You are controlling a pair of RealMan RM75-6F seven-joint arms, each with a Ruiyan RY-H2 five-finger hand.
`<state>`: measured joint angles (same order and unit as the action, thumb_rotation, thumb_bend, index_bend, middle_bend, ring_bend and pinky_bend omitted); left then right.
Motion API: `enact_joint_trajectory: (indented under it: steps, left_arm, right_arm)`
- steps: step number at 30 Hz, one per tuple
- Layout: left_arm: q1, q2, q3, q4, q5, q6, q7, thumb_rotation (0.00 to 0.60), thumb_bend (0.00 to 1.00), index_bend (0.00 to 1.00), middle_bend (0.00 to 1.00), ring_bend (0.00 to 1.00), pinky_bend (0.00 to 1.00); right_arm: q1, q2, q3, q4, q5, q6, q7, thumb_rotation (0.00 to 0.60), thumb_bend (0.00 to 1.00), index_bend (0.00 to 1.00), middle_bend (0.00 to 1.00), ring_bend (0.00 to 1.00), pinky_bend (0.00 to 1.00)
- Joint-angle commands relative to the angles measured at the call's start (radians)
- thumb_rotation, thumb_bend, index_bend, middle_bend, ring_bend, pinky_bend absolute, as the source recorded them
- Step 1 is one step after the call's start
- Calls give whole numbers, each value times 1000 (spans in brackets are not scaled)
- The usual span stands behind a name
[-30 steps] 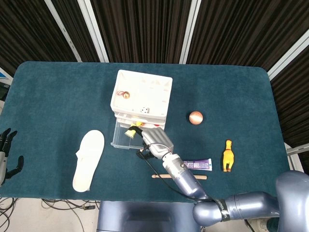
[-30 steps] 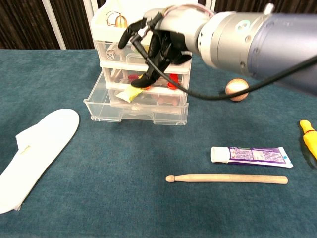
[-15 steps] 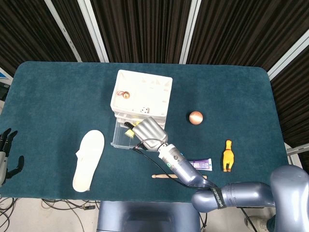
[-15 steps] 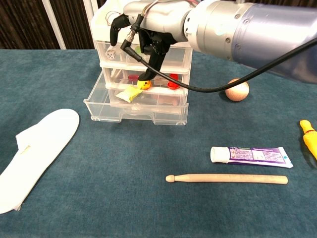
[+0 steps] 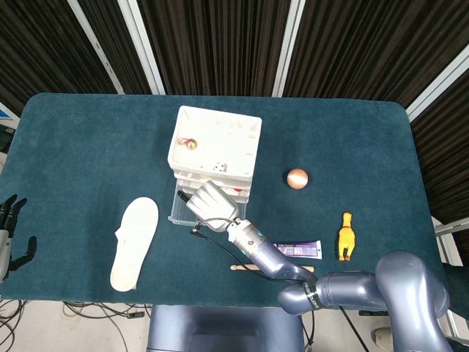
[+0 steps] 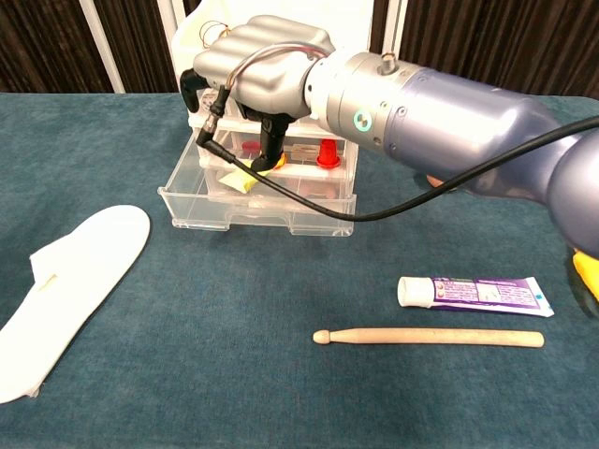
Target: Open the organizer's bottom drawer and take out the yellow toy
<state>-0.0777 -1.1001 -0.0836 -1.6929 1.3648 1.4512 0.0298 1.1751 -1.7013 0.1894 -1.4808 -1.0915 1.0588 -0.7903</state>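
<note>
**Right hand above the open bottom drawer, fingertips over the yellow toy**

I see the yellow toy (image 6: 255,168) in the organizer's bottom drawer (image 6: 251,211), which stands pulled out toward me. Only a small yellow-orange patch of it shows in the chest view, under dark fingertips (image 6: 272,150), beside a pale yellow flat piece (image 6: 242,179). My right hand (image 6: 260,70) is arched over the drawer with its fingers pointing down towards it; they are over the toy, but I cannot tell whether they touch it or actually have hold of it, since the hand hides the rest. In the head view the hand (image 5: 212,204) covers most of the drawer.

A red piece (image 6: 326,154) shows through the clear drawer front above. The white organizer (image 5: 214,147) carries a small gold bell (image 5: 190,144) and a die (image 5: 218,166) in its top tray.

On the teal table (image 5: 88,147), a white insole (image 5: 134,243) lies left of the drawer. Nearer me are a toothpaste tube (image 6: 473,292) and just below it a wooden drumstick (image 6: 429,338). A wooden ball (image 5: 297,178) sits right of the organizer, with a rubber chicken (image 5: 346,237) further right.

My left hand (image 5: 9,233) hangs off the table's left edge, fingers apart, holding nothing.
</note>
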Motion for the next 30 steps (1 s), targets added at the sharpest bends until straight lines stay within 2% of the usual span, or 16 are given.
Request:
enact_joint_trajectory:
  steps: [1, 17, 30]
  left_arm:
    - [0, 1, 0, -1, -2, 0, 0, 600, 463, 61, 0, 0, 0]
    - [-3, 4, 0, -2, -7, -11, -2, 600, 463, 61, 0, 0, 0]
    - [-4, 5, 0, -4, -11, -13, 0, 600, 464, 61, 0, 0, 0]
  right_arm:
    - [12, -32, -2, 48, -20, -14, -10, 600, 229, 291, 1000, 1000, 1000]
    - [55, -121, 0, 244, -75, -100, -26, 600, 198, 294, 1000, 1000, 1000]
    - [67, -142, 6, 291, -71, -149, -62, 600, 197, 294, 1000, 1000, 1000]
